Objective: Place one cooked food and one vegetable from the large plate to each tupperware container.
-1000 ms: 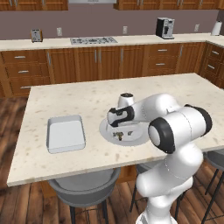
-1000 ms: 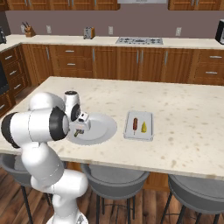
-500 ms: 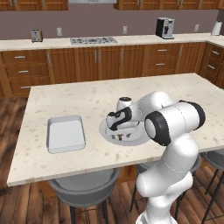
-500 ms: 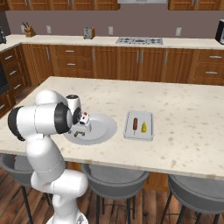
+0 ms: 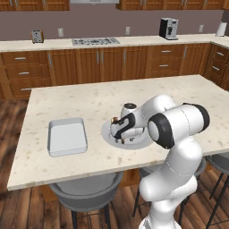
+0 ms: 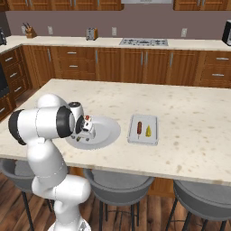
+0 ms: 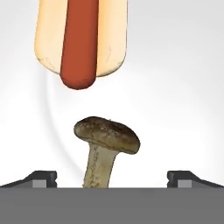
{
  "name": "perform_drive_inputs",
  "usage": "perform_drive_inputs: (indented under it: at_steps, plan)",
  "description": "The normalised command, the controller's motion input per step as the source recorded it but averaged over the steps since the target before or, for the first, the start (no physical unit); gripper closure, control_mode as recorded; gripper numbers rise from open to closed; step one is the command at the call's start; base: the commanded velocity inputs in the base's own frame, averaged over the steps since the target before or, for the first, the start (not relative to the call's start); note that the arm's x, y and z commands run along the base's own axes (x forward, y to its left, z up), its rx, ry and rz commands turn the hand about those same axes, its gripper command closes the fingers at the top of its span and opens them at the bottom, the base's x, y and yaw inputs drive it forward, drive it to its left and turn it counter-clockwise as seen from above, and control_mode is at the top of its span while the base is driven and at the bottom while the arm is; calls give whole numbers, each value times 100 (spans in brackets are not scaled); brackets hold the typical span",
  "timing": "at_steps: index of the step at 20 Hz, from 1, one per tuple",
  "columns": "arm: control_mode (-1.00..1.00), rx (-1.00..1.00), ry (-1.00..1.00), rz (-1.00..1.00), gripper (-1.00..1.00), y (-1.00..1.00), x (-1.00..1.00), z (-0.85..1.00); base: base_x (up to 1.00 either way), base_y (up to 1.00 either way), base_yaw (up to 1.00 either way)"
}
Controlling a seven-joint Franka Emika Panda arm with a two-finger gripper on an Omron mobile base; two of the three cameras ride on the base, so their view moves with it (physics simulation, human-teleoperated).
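I found gripper point(image 7: 112, 177) spread wide astride mushroom point(image 7: 106, 146) on plate point(image 6: 110, 131), hot dog point(image 7: 82, 37) beyond. Judged next: close on stem, carry to empty tray point(image 5: 67, 136).

Worktop point(image 5: 89, 100) showing pale speckled stone, matt. Large plate point(image 7: 175, 87) looking smooth, faintly glossy. Mushroom point(image 7: 106, 144) wearing rough, mottled brown skin. Hot dog point(image 7: 82, 37) showing smooth sausage, soft matt bun. Cabinets point(image 6: 113, 63) showing polished wood.

An olive-brown mushroom with a pale stem point(image 7: 105, 148) lies on the round light grey plate point(image 6: 110, 131) near a red sausage in a tan bun point(image 7: 83, 37). A thin reddish-brown skewered sausage point(image 6: 139, 129) and a yellow wedge point(image 6: 148, 131) lie side by side in one pale grey rectangular tray point(image 6: 153, 121); the other tray point(image 5: 67, 136) sits empty.
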Motion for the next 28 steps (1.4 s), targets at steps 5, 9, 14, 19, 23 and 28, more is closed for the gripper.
perform_drive_inputs:
  at_steps: [5,9,14,19,23,28]
  plan:
    - [-100,0,-1,0,-100,0,1,0,0,0,0]
    - [-100,0,0,0,100,0,0,0,0,0,0]
    - [-100,0,0,0,100,0,1,0,0,0,0]
    - [-100,0,0,0,100,0,0,0,0,0,0]
    - [-100,0,0,-4,100,5,0,11,0,0,0]
    - [-100,4,-13,-4,100,83,-2,84,0,0,0]
